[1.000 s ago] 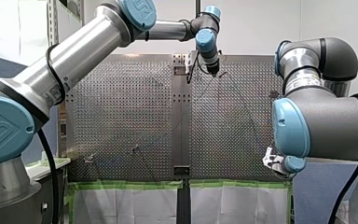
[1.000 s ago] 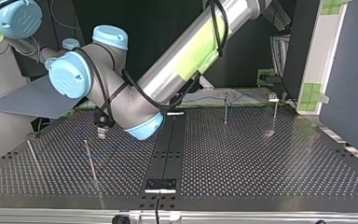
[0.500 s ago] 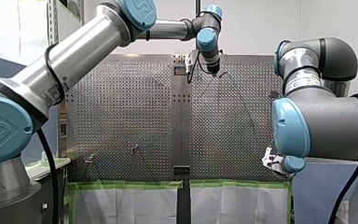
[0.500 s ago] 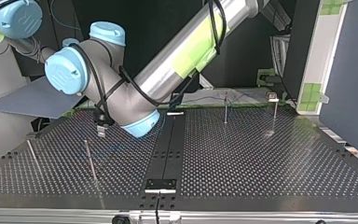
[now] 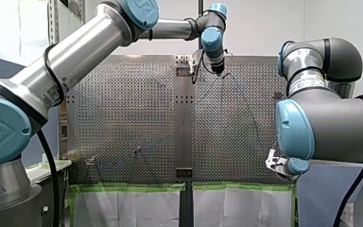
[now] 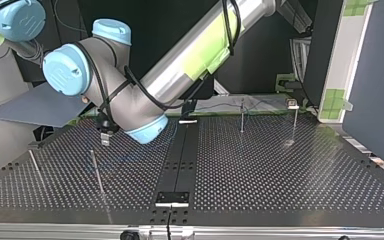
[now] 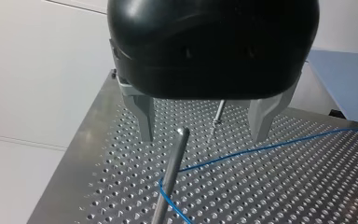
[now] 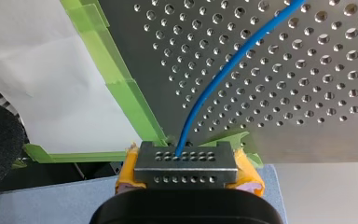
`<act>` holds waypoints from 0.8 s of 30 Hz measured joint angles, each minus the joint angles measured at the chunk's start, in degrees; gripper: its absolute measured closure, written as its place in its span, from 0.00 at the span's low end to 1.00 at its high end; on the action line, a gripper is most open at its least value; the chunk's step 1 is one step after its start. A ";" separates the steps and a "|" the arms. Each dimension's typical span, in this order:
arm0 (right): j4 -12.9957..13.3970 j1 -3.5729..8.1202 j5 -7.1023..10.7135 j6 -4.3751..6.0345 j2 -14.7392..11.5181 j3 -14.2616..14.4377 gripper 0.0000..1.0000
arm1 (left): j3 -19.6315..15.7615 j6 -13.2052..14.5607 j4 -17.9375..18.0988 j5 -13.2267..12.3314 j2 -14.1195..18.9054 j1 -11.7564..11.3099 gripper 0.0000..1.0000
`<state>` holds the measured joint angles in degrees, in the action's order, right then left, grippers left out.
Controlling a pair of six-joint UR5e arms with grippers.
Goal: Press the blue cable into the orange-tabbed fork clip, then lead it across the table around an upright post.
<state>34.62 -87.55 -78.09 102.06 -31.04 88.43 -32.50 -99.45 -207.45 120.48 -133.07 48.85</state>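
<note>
In the left wrist view my left gripper (image 7: 203,137) hangs open above an upright metal post (image 7: 170,179). The post stands between and below its metal fingers (image 7: 142,116). A thin blue cable (image 7: 270,147) loops around that post and runs off sideways over the perforated table. The right wrist view shows my right gripper (image 8: 186,156) holding the orange-tabbed clip with the blue cable (image 8: 223,74) running into it, near the table's taped edge. From the front, my left gripper (image 5: 217,72) is at the table's far middle and my right gripper (image 5: 275,163) is at the near right.
Several more thin posts stand on the table: two at the top view's left (image 6: 97,172) (image 6: 35,167) and two at its far right (image 6: 241,115) (image 6: 294,120). A black strip (image 6: 180,160) runs down the table's middle. Green tape (image 8: 121,88) lines the near edge.
My left gripper has drifted slightly upward and toward the top view's left, staying open. My right arm has not moved.
</note>
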 joint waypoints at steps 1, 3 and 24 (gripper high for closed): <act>-0.02 0.00 -0.01 0.00 -0.02 -0.01 1.00 | 0.00 -0.01 0.18 0.06 0.03 0.10 0.00; -0.10 0.00 -0.03 0.00 -0.08 -0.04 1.00 | -0.02 -0.03 0.84 0.19 0.42 0.64 0.00; -0.25 -0.11 0.70 -0.01 -0.37 -0.13 1.00 | -8.71 -2.69 7.52 -2.81 11.63 -0.85 0.00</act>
<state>34.37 -87.67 -77.39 102.06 -31.41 88.31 -41.21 -102.14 -199.93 117.67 -121.44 48.00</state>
